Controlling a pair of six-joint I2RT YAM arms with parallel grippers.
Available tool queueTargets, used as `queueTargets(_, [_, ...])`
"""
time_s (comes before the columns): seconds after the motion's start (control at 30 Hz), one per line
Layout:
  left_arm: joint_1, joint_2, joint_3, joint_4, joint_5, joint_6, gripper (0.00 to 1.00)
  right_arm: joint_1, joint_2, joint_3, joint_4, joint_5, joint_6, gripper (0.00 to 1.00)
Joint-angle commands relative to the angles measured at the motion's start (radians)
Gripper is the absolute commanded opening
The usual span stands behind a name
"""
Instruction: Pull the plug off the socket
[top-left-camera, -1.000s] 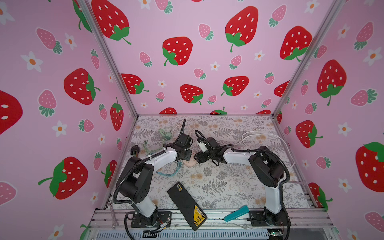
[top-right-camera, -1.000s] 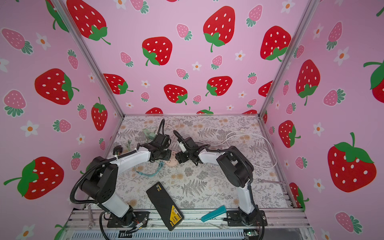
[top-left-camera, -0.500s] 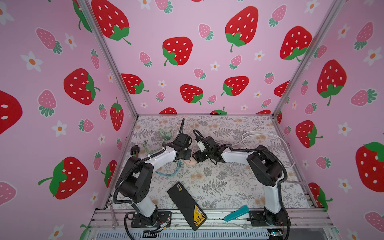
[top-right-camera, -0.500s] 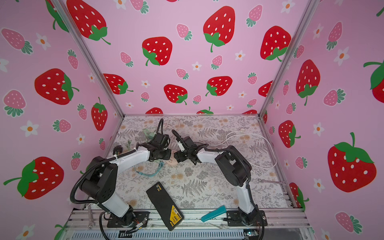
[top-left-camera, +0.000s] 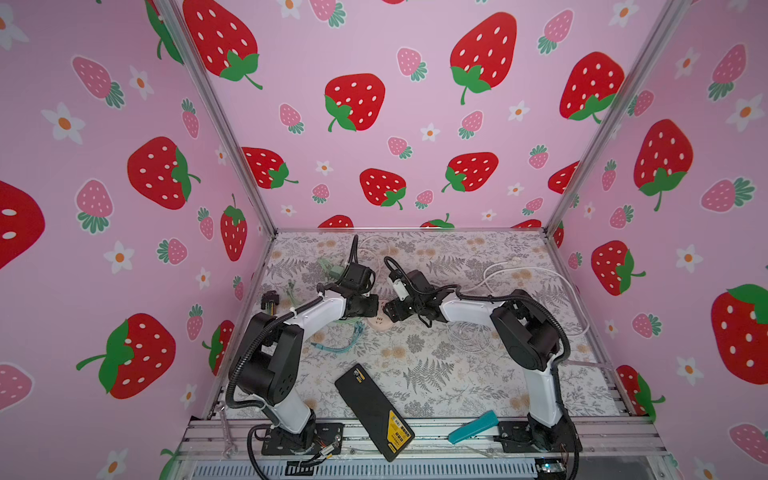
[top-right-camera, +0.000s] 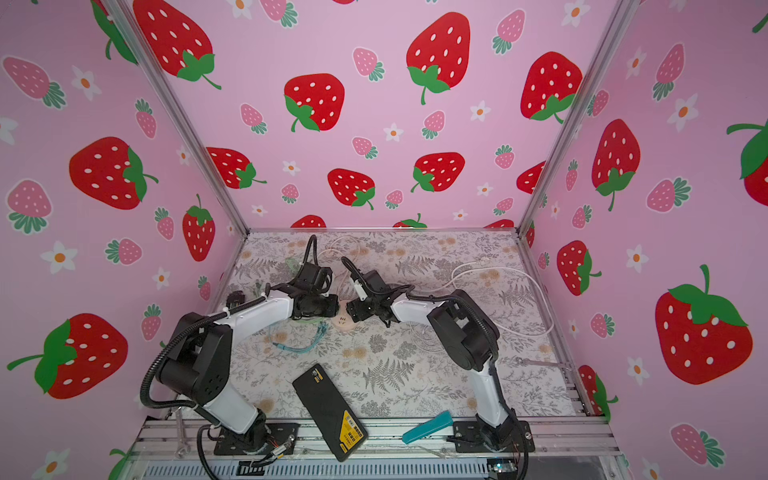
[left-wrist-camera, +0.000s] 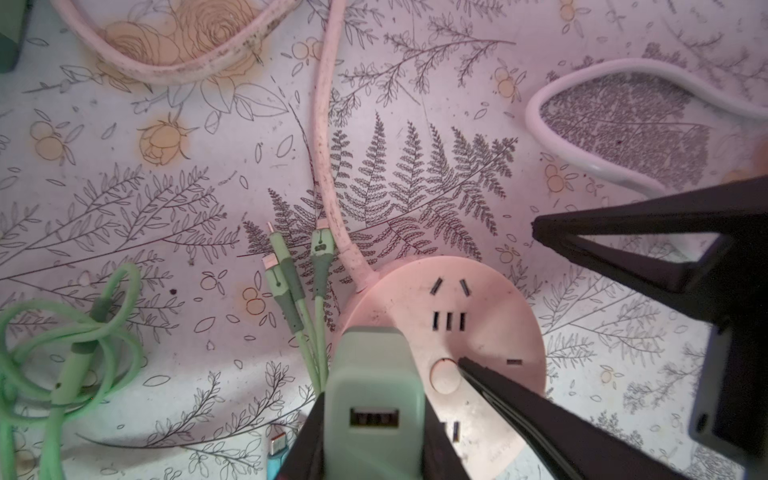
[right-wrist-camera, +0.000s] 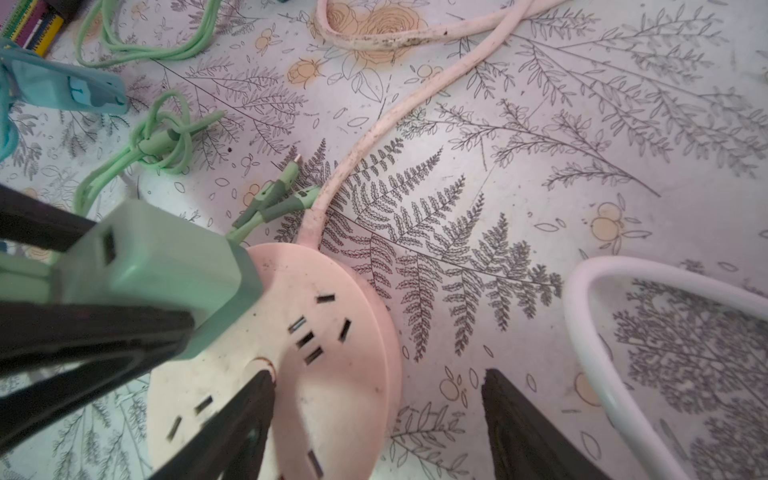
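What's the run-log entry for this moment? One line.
left gripper: shut on plug | plug: seated in socket, not yet pulled | right gripper: open, one finger on socket

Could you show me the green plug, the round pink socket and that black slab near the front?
green plug (left-wrist-camera: 374, 374): left wrist view, on its upper body.
pink socket (left-wrist-camera: 503, 328): left wrist view, bare top face.
black slab (top-left-camera: 370, 409): in a top view, its middle.

White links, bulky black joints, ribbed black cables; black base plates, seemingly bolted.
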Motion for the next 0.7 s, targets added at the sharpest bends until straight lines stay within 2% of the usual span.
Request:
queueTargets(0.0, [-0.001,0.01,0.002,0.014,0.045,-0.037,0.14,0.008,0.048,-0.015,-0.145,0.045,-0.016,0.8])
queueTargets(0.13, [-0.01,0.013,0.022,-0.02,-0.022,-0.019,0.14,0.005,0.05,-0.012,-0.158,0.066,-0.017,0.79])
queueTargets(0.37, [-0.077,0.042,0.083,-0.114,-0.221,0.02,0.13,0.003,0.061,-0.002,-0.172,0.07,-0.014,0.79])
queueTargets(0.53, [-0.117,0.063,0.117,-0.154,-0.317,0.034,0.13,0.001,0.07,0.005,-0.179,0.071,-0.013,0.79])
queueTargets(0.67, [-0.137,0.076,0.136,-0.173,-0.352,0.042,0.13,0.0,0.075,0.01,-0.182,0.073,-0.012,0.78])
